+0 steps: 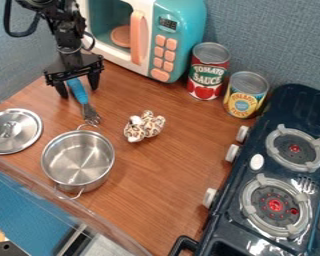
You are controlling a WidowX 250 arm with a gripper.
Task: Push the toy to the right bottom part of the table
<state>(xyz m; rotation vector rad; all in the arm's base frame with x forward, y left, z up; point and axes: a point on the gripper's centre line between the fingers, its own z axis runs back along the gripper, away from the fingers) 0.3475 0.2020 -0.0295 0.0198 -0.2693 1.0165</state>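
Note:
The black gripper [77, 89] hangs over the upper left of the table [169, 170], its two fingers spread apart. Between them shows the blue handle of a fork-like utensil [78, 91], with gaps on both sides and its metal end pointing down toward the pot. A small white toy with brown and orange spots [144, 126] rests near the middle of the table, to the lower right of the gripper and apart from it.
A steel pot [78, 159] stands left of centre, with a lid [13, 131] farther left. Behind are a teal toy microwave [179, 30], a red can [208, 71] and a yellow can [245, 95]. A dark toy stove [283, 165] occupies the right side.

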